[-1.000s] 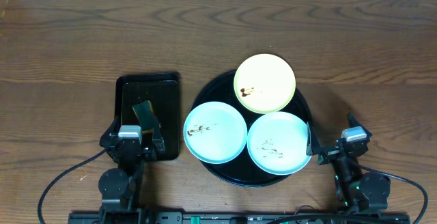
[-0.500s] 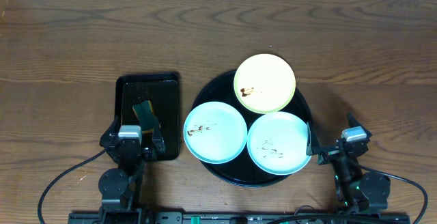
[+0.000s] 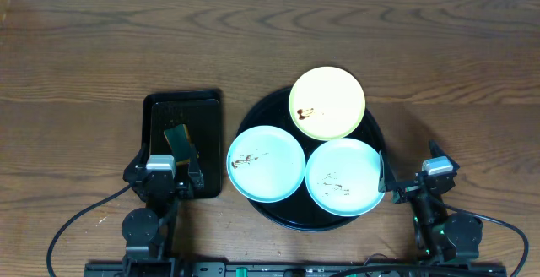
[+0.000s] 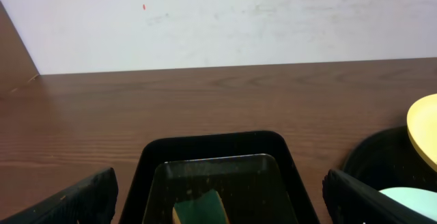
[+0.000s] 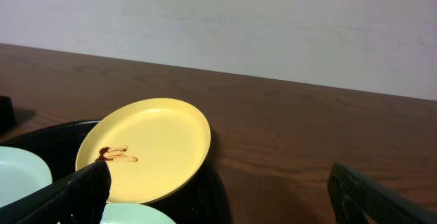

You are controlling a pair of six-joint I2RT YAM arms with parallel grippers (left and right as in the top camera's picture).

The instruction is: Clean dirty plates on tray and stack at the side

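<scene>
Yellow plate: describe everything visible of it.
The yellow plate is round, shallow and pale yellow, with a smooth, plastic-looking surface. A small brown smear sits on its left part; the rest looks clean. It lies face up at the far side of the black tray, overhanging the far rim, and in the right wrist view it seems slightly tilted. Its near edge meets the right mint plate; whether they touch or overlap cannot be told.
</scene>
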